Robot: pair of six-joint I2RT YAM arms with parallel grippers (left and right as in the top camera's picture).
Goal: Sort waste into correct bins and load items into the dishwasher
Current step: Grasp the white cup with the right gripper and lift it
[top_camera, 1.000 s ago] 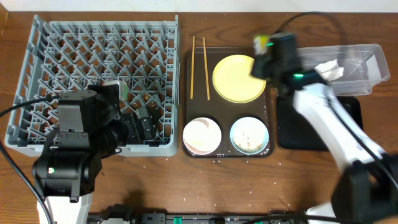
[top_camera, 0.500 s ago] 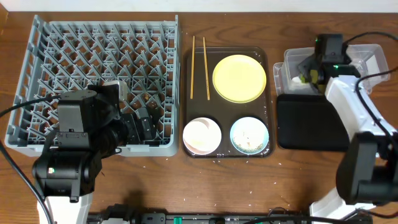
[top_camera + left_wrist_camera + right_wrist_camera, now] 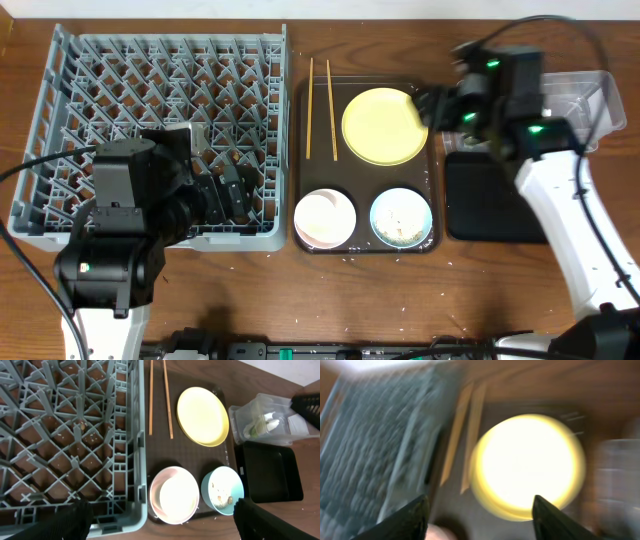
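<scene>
Over the right edge of the yellow plate, near the top of the overhead view, the right fingers are spread wide apart with nothing between them. The wrist picture is blurry. The plate lies at the top of the brown tray, with two wooden chopsticks just to its left. Below them sit the white bowl and the light blue bowl, which has rice bits inside.

At the far right, the clear tub holds white paper and something small and greenish. The black tray lies just below it on the tabletop.

On the left, the left fingers hang wide open and empty over the lower right corner of the big grey dish rack.
</scene>
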